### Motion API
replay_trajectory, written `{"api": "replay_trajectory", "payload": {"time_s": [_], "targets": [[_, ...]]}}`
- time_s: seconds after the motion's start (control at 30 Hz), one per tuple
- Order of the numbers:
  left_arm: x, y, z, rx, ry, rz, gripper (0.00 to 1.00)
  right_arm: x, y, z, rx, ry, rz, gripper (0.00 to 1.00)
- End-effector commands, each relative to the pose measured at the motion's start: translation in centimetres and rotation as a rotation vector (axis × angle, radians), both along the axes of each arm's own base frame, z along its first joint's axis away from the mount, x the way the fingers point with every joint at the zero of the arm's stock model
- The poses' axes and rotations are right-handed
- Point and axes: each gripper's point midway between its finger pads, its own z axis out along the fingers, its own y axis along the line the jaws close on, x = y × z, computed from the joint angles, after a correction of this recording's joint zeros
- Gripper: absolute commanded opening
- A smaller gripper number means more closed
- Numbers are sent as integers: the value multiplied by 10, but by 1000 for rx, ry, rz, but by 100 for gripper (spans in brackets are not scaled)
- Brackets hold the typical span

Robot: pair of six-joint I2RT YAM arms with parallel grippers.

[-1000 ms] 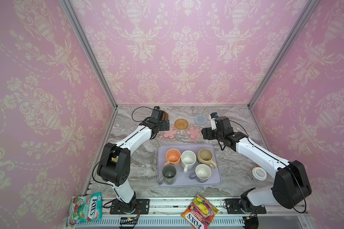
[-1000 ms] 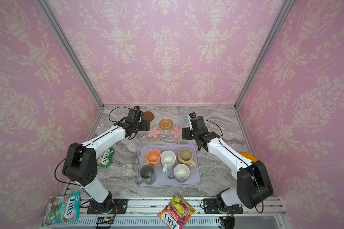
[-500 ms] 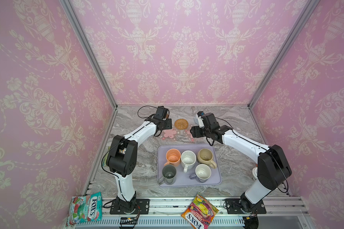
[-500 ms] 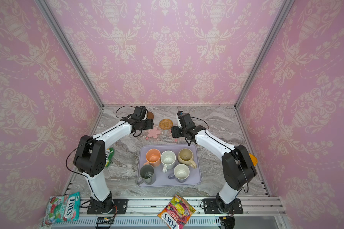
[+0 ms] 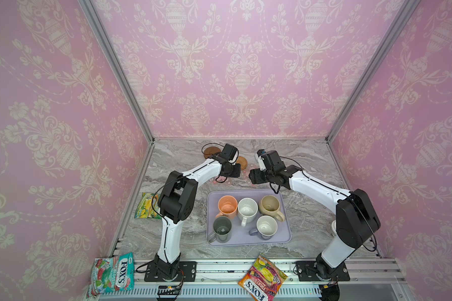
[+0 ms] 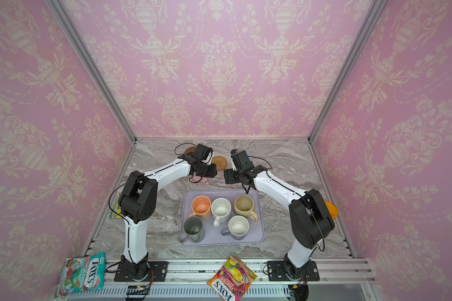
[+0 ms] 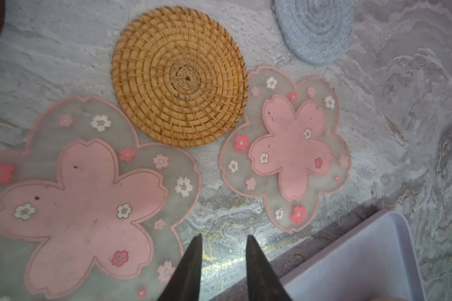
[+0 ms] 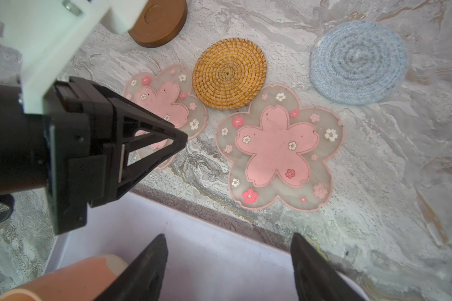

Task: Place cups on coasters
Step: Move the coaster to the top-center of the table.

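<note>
Top views look down from front; wrist views (close) share rattan coaster (image 7: 179, 75).

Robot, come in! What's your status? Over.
Left tool slightly open, empty. Right tool open, empty. Cups all on tray; coasters bare. Nothing blocking.

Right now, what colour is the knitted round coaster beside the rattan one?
The knitted coaster is pale blue, clearest in the right wrist view.
</note>
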Motion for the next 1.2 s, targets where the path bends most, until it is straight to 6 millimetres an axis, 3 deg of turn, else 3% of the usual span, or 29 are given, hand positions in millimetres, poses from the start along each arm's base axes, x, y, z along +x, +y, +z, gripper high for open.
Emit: {"api": "replay_trajectory", "payload": {"time_s": [0.0, 0.2, 0.53, 0.87, 1.17], "targets": [[-13, 0, -13, 0, 87, -21, 27, 0, -6, 12, -40, -22, -4, 76], [-22, 0, -26, 22, 144, -55, 24, -2, -11, 14, -65, -30, 1, 77], [-17, 10, -44, 87, 160, -23, 20, -7, -14, 14, -64, -29, -5, 77], [-10, 28, -59, 160, 154, 64, 18, -12, -19, 8, -75, -17, -11, 77], [-2, 50, -67, 120, 178, 190, 17, -12, -12, 3, -37, 8, -13, 77]]}}
